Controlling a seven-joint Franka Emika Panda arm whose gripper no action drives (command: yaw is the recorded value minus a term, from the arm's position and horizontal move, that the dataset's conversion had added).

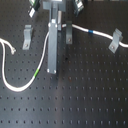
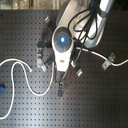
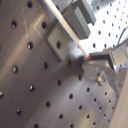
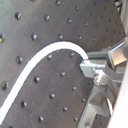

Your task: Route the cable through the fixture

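A white cable (image 1: 15, 88) lies on the black perforated board. It loops at the first exterior view's left, passes a green mark (image 1: 36, 75), goes behind my arm and runs right past a blue mark (image 1: 91, 31). Grey clip fixtures stand at the left (image 1: 27, 34), the middle (image 1: 68, 34) and the right (image 1: 116, 40). My gripper (image 1: 52, 36) hangs over the cable between the left and middle clips. In the first wrist view the cable (image 3: 60, 17) runs between the fingers of my gripper (image 3: 90, 60), beside a clip (image 3: 60, 41). The second wrist view shows the cable (image 4: 45, 55) reaching my gripper (image 4: 92, 67) too.
In the second exterior view my arm (image 2: 62, 39) covers the board's middle, with clips around it (image 2: 39, 48) (image 2: 107, 60). The cable's frayed end (image 1: 10, 48) lies at the first exterior view's left. Black hoses hang from the arm (image 2: 87, 25).
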